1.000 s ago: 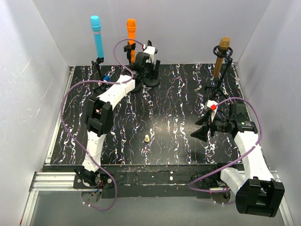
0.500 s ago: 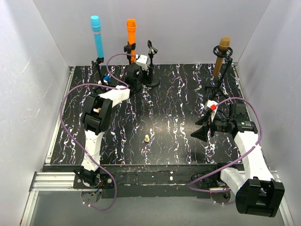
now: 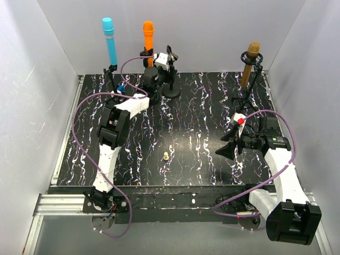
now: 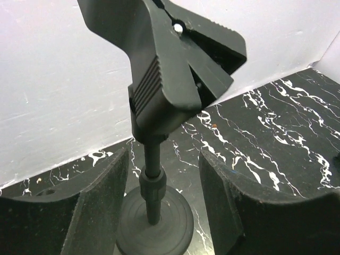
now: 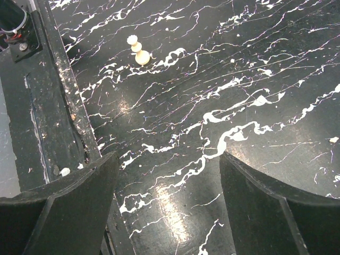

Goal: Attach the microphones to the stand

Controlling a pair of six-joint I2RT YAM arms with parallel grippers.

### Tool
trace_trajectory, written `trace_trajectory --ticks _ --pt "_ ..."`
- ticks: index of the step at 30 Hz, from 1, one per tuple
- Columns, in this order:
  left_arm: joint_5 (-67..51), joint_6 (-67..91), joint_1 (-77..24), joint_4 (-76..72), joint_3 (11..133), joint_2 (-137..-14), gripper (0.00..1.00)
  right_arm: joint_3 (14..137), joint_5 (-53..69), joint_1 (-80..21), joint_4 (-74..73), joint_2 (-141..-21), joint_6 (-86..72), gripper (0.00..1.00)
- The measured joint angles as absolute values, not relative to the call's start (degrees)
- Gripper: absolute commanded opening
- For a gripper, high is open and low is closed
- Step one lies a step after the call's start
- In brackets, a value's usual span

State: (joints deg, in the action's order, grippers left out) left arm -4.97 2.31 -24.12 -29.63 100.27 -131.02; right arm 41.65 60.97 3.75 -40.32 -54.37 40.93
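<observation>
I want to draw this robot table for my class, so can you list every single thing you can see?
Slim stick microphones: three; light blue microphone, orange microphone, golden-brown microphone; upright on black stands along the back edge.
Empty black clip stand: one, black, right of the orange one.
Tiny beige peg: one, front middle of the table.
Black white-veined table: one.
Purple cables: two, one looping from each arm.
Left gripper: open, fingers either side of the clip stand's pole.
Right gripper: open, holding nothing, on the table's right side.
</observation>
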Motion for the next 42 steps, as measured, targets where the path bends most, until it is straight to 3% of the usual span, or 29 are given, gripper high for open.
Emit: trace_trajectory --ticks 2,10,15,22,28,34,42 --pt "-5.0 2.2 -24.1 -29.7 102.2 -132.5 0.52 41.6 61.0 3.7 -40.3 -54.4 40.9 0.83" --pt "-5.0 2.9 -24.1 -30.0 107.6 -137.6 0.24 41.6 60.7 3.7 -40.3 -54.6 40.9 0.83" --pt "-5.0 2.8 -24.0 -29.8 108.6 -138.5 0.0 41.6 60.5 3.8 -40.3 -54.8 40.9 0.83" --pt "-8.3 1.6 -23.9 -30.9 107.7 -138.4 0.0 41.7 60.4 3.8 -40.3 -54.8 40.9 0.83" --pt "-17.5 2.8 -23.7 -34.8 96.8 -131.9 0.0 41.7 60.1 3.8 -40.3 -54.8 40.9 0.83" --pt "-27.7 4.9 -25.5 -34.1 76.9 -114.9 0.0 41.7 60.1 3.8 -40.4 -54.8 40.9 0.83" --pt "-27.4 -0.9 -37.1 -32.6 59.5 -90.5 0.0 41.7 60.2 4.3 -40.4 -54.8 40.9 0.83"
